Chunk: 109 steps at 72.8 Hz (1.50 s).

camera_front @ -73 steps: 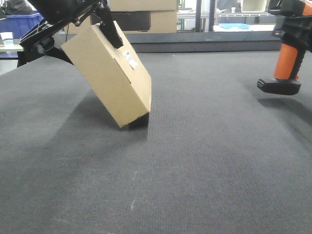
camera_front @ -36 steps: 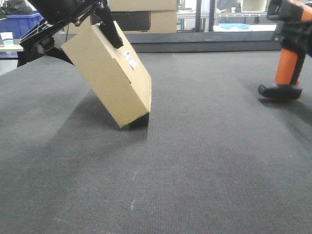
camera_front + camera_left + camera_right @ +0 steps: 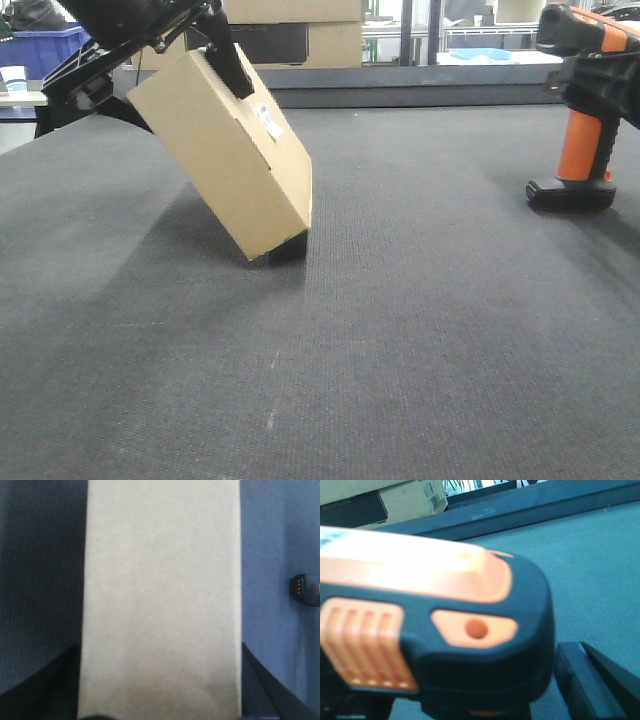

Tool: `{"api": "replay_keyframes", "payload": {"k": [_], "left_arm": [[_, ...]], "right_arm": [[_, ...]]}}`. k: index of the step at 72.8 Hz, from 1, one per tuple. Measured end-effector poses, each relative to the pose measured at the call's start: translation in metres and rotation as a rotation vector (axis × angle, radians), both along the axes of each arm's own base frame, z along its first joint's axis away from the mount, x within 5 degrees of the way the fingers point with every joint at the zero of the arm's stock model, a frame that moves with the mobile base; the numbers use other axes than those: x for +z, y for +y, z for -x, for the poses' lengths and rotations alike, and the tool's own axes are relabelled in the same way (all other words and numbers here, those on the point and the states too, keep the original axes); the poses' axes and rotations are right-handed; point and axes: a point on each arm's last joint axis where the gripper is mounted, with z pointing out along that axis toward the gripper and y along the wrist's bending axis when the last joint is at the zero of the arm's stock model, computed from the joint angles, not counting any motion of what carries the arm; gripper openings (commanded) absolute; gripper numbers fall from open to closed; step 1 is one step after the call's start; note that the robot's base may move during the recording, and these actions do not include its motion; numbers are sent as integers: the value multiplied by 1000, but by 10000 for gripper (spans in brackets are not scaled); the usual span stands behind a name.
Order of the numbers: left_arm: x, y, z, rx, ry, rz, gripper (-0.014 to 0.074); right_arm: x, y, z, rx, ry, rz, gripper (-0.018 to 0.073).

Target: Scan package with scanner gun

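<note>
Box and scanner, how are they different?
The box is tan cardboard; the scanner is black and orange. The box is bigger than the scanner. The box leans on one bottom edge; the scanner stands upright. Shared: each is gripped, box by the left gripper, scanner by the right gripper.

the left gripper [image 3: 160,650] is matte black and angular, with long flat tapering fingers [image 3: 228,62]; the right gripper [image 3: 598,90] is black too, its finger [image 3: 600,680] a thick wedge.
</note>
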Motion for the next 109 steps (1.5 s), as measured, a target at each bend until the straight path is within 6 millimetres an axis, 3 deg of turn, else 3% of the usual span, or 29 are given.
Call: {"api": "replay_keyframes", "payload": {"k": [12, 35, 62, 71, 83, 92, 101, 109], "left_arm": [[0, 0, 0, 0, 0, 0, -111], [0, 0, 0, 0, 1, 2, -111], [4, 3, -1, -24, -17, -60, -111], [15, 10, -3, -59, -58, -173, -111], [35, 32, -2, -52, -115, -310, -111], [39, 64, -5, 0, -108, -404, -111], [37, 94, -7, 36, -68, -492, -111], [36, 106, -7, 29, -61, -541, -111]], "right_arm": [[-3, 3, 2, 39, 18, 27, 511], [-13, 9, 26, 76, 93, 47, 510], [-4, 16, 72, 92, 142, 61, 491], [8, 18, 92, 90, 145, 75, 362], [28, 20, 114, 86, 114, 97, 48], [42, 21, 128, 79, 100, 115, -171], [57, 22, 140, 68, 83, 134, -168], [67, 22, 149, 67, 63, 157, -168]]}}
